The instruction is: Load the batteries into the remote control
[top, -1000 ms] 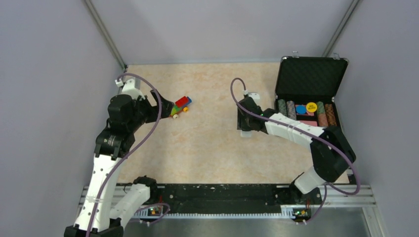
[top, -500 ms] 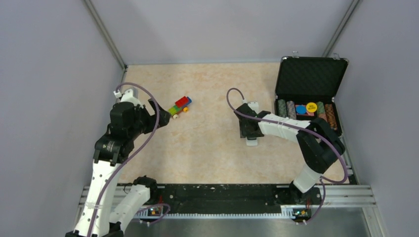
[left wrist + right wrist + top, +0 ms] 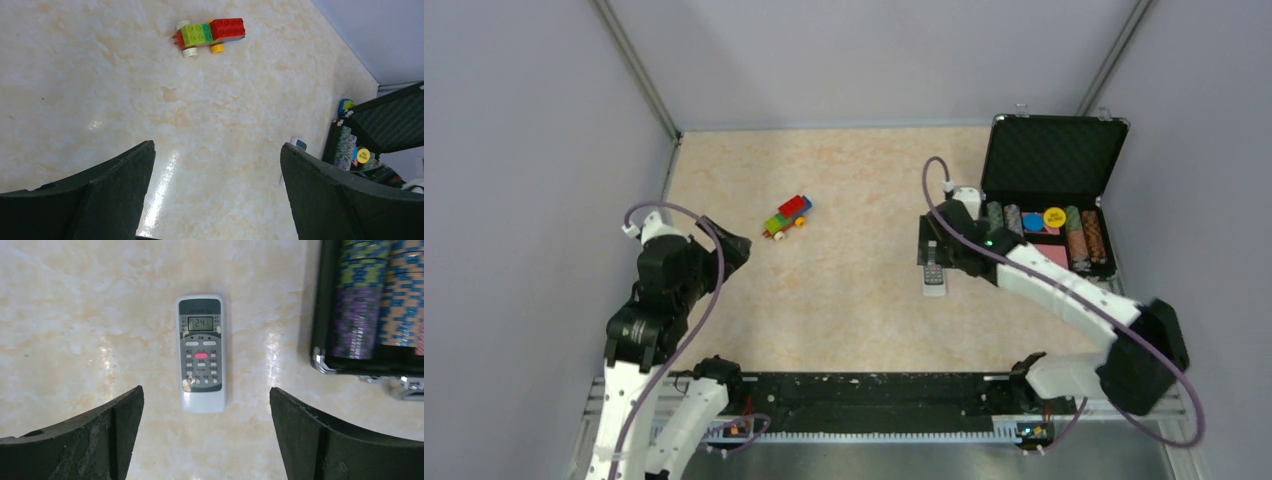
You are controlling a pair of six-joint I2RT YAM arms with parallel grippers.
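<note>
The remote control point(image 3: 201, 352) lies flat and face up on the marble table, its screen lit, its buttons showing and its long side pointing away from me. My right gripper point(image 3: 205, 392) hovers open over its near end, fingers point(image 3: 115, 435) wide on either side and touching nothing. From the top the remote control point(image 3: 934, 279) sits just below the right gripper point(image 3: 929, 240). My left gripper point(image 3: 729, 245) is open and empty at the left, well short of the toy train; in its wrist view the left gripper point(image 3: 217, 146) frames bare table. The batteries are out of view.
A colourful toy-brick train point(image 3: 787, 216) stands left of centre, also in the left wrist view as the train point(image 3: 210, 34). An open black case point(image 3: 1049, 160) with rows of poker chips point(image 3: 370, 300) stands right of the remote, its metal corner point(image 3: 320, 365) close by.
The right gripper has opened wide and lifted back from the remote, which now lies free on the table. The left arm has drawn back toward the near left, away from the train.
</note>
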